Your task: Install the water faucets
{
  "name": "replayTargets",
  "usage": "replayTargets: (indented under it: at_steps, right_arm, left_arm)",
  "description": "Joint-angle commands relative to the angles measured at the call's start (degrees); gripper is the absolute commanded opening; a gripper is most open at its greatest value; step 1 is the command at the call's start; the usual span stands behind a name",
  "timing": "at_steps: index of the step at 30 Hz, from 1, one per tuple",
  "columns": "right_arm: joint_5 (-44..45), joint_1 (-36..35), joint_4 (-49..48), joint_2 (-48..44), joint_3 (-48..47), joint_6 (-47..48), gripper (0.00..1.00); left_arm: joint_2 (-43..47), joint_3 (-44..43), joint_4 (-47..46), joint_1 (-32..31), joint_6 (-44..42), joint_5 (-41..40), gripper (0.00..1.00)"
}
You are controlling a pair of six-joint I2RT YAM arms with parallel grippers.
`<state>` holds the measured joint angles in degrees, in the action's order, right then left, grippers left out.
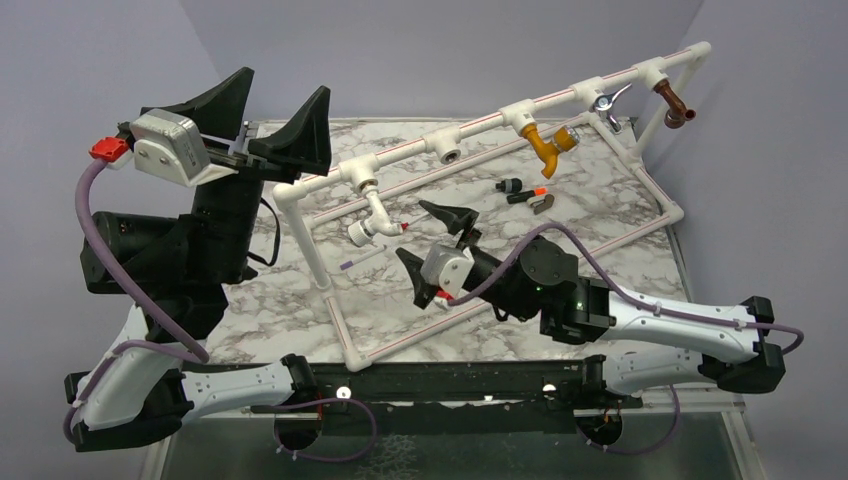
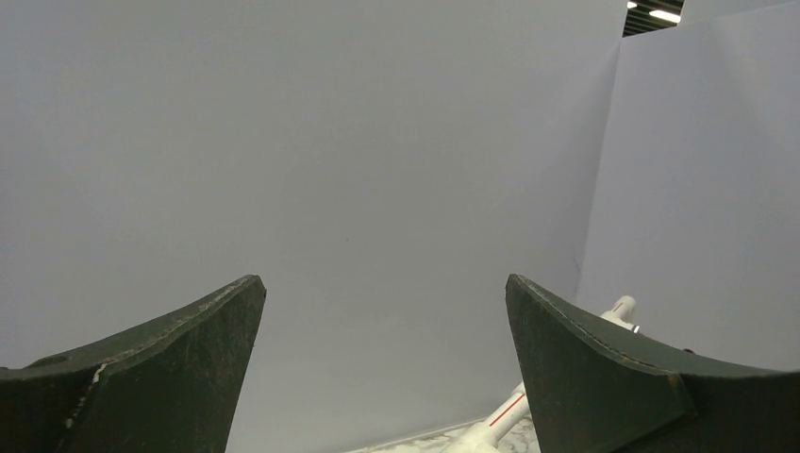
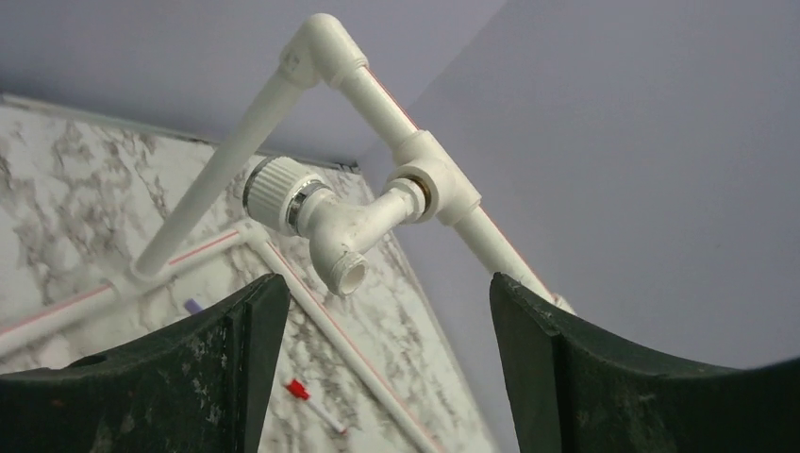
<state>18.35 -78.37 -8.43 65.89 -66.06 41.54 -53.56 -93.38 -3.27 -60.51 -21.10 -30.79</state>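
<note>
- Faucets sit along the upper rail of a white pipe frame (image 1: 480, 125) at the far side of the marble worktop (image 1: 250, 300).
- White faucet (image 1: 370, 222) hangs from the leftmost socket, near the frame's corner; in the right wrist view its stem is in the socket and its spout (image 3: 347, 274) points down.
- Next socket (image 1: 447, 150) along the rail has nothing in it.
- Further right on the rail come a mustard-yellow faucet (image 1: 545, 148), a chrome-levered faucet (image 1: 608, 100) and a brown faucet (image 1: 672, 103).
- Black-and-orange faucet (image 1: 522, 195) lies loose on the worktop inside the frame.
- Right tool (image 1: 409, 226) is spread wide and holds nothing, just beside the white faucet without touching it.
- Left tool (image 1: 285, 82) is raised over the left edge of the worktop, also spread wide with nothing in it.
</note>
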Motion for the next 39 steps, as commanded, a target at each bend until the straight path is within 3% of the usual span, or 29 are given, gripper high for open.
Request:
replayTargets:
  at_steps: [1, 11, 15, 23, 39]
  right_arm:
    - [-7.1, -0.06, 7.1, -1.1, -0.83, 24.08, 0.83]
    - [-1.07, -0.47, 7.46, 5.56, -3.23, 52.08, 0.82]
    - [2.05, -0.47, 3.23, 8.9, -2.19, 60.88, 0.82]
    - [4.13, -0.56, -3.54, 12.57, -0.52, 67.45, 0.8]
    - [8.55, -0.56, -9.4, 15.52, 0.84, 69.0, 0.59]
  left_arm:
    - [0.58, -1.1, -0.18, -0.4, -1.03, -1.33, 0.99]
    - [1.67, -1.08, -0.56, -0.52, -1.57, -1.67, 0.99]
    - [1.71, -1.02, -0.46, -1.12, -1.15, -1.46, 0.99]
    - [0.95, -1.23, -0.33, -1.71, -1.74, -1.91, 0.99]
    - [-0.23, -1.28, -0.31, -2.42, -2.37, -2.58, 0.99]
